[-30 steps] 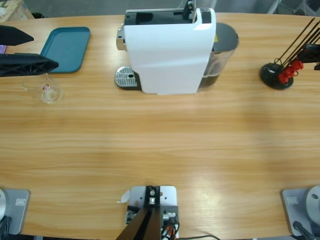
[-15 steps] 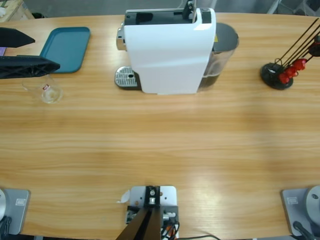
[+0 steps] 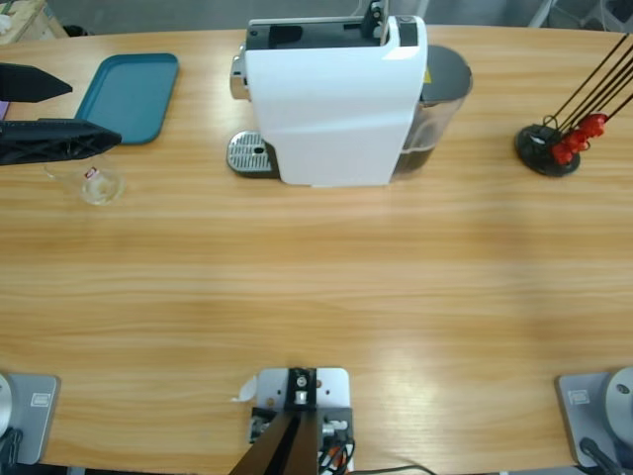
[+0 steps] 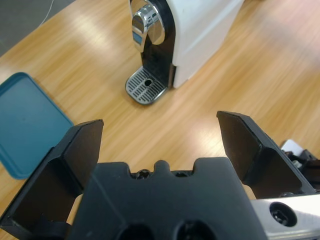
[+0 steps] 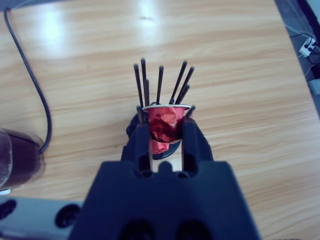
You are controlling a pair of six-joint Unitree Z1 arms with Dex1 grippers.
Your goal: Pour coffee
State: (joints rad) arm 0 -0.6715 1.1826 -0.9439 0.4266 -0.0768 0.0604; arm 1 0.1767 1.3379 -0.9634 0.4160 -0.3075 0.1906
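The right tool [image 5: 166, 131], clamped on a red capsule [image 5: 161, 125], had lifted clear of the capsule rack [image 3: 547, 150]. The left tool [image 3: 61, 109], jaws apart, edged over the empty glass cup [image 3: 100, 183] on the counter [image 3: 326, 267]. No coffee was brewed yet.

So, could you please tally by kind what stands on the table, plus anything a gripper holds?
Coffee machine: 1
Tray: 1
Glass cup: 1
Capsule rack: 1
Red capsule in right gripper: 1
Total: 5
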